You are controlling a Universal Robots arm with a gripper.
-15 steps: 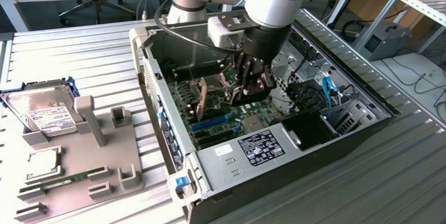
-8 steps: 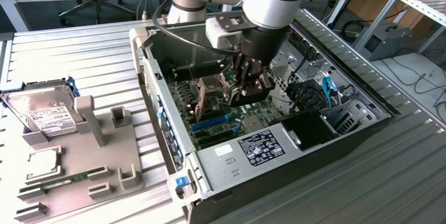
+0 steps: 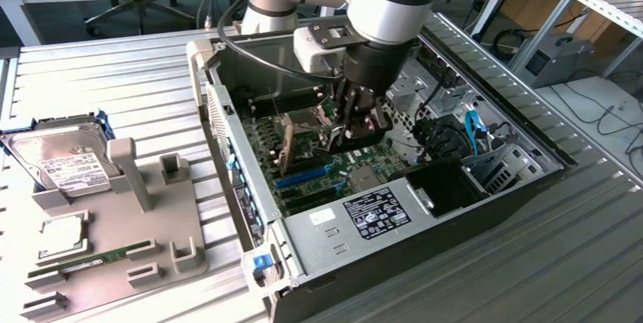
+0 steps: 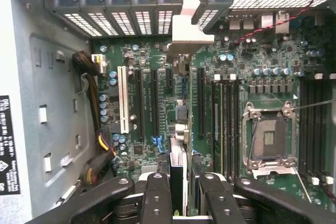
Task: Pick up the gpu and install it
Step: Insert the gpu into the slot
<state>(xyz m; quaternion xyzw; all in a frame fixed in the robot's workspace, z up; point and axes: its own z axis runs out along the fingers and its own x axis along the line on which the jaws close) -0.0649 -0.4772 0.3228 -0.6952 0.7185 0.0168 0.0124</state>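
Observation:
The gpu hangs edge-on inside the open computer case, just above the green motherboard. My gripper reaches down into the case and is shut on the card. In the wrist view the gpu runs as a thin edge between my two black fingers, over the black expansion slots. Its silver end bracket lies toward the case's rear slot openings. My gripper holds the card's near end. Whether the card's edge touches a slot is hidden.
A grey tray at the exterior view's left carries a hard drive, a processor chip and a memory stick. Inside the case are the power supply, cable bundles, a white slot and the processor socket.

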